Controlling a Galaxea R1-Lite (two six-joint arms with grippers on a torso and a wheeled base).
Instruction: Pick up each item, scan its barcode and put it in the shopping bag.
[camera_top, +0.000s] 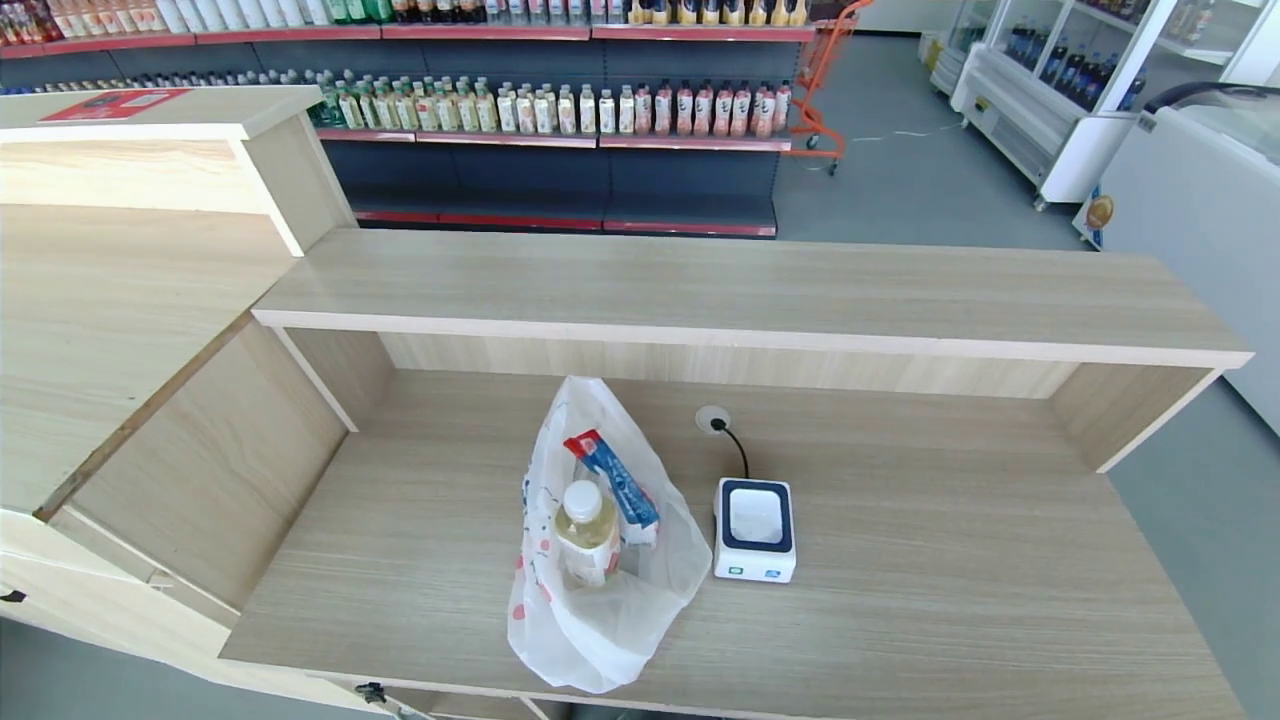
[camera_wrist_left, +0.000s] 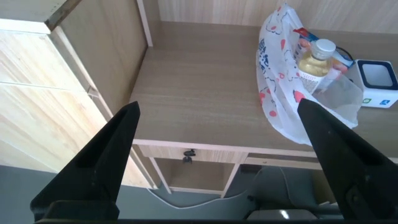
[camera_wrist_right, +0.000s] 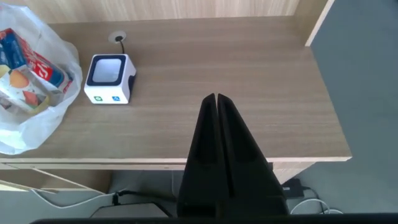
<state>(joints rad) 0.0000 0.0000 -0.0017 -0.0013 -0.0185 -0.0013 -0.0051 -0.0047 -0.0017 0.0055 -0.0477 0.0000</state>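
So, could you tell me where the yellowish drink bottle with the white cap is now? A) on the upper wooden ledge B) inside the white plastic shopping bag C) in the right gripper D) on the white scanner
B: the yellowish drink bottle with the white cap sits inside the white plastic shopping bag, next to a red and blue packet.

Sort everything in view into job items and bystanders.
Job: shopping bag; drink bottle and blue-red packet inside it; barcode scanner.
Bystanders: wooden counter, drinks shelves, orange cart, display fridge.
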